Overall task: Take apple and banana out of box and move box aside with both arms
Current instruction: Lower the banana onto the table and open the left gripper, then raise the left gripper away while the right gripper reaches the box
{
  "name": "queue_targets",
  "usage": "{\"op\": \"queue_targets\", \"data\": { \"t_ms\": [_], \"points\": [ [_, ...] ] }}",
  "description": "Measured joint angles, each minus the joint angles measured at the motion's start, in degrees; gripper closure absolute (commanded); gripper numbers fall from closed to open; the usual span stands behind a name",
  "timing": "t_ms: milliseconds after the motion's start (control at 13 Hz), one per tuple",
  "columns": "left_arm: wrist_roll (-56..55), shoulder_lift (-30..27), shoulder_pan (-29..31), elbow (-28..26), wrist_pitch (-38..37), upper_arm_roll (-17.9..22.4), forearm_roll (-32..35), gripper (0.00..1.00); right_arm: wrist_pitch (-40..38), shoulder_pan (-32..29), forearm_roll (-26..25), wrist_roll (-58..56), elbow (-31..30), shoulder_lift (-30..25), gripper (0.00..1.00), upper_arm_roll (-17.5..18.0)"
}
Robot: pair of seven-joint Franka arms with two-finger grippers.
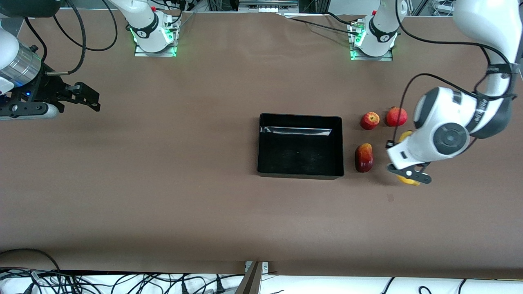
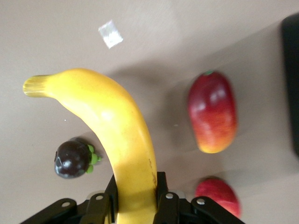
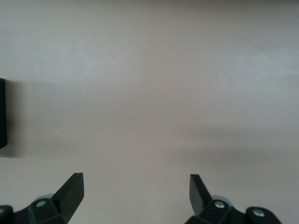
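Two arms share the brown table (image 1: 163,171). At its own end of the table, the left gripper (image 2: 135,200) has its fingers (image 2: 164,198) pinched on the banana (image 2: 110,135), clamping it near one end so that the rest of the fruit curves away over the tabletop (in the front view only yellow tips peek out from under the wrist). Below it on the table lie a dark purple mangosteen (image 2: 72,160) with a green cap and a small white scrap (image 2: 110,33).

Between the banana and the black box (image 1: 300,145) rest a red mango (image 1: 363,157), just beside the box wall, and farther from the front camera the apple (image 1: 369,120) with a rounder red fruit (image 1: 396,116) beside it.

Toward the right arm's end, the right gripper (image 3: 135,191) waits over bare table, its fingers (image 3: 73,193) spread wide with nothing between them.
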Motion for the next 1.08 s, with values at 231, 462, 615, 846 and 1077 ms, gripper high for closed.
{"op": "queue_targets", "data": {
  "t_ms": [231, 462, 615, 846, 1077],
  "points": [
    [6.8, 2.6, 4.3, -5.2, 11.8, 0.0, 0.0, 1.00, 0.0, 0.0, 0.0, 0.0, 0.0, 0.0, 0.00, 0.0],
    [8.0, 3.9, 5.2, -9.3, 18.5, 0.0, 0.0, 0.79, 0.0, 0.0, 0.0, 0.0, 0.0, 0.0, 0.00, 0.0],
    [8.0, 4.6, 5.5, -11.1, 21.1, 0.0, 0.0, 0.00, 0.0, 0.0, 0.0, 0.0, 0.0, 0.0, 0.00, 0.0],
    [8.4, 5.2, 6.0, -11.3, 21.8, -0.1, 0.0, 0.00, 0.0, 0.0, 0.0, 0.0, 0.0, 0.0, 0.00, 0.0],
    [7.3, 3.3, 6.5, -9.2, 17.0, -4.2, -3.5, 0.00, 0.0, 0.0, 0.0, 0.0, 0.0, 0.2, 0.00, 0.0]
  ]
}}
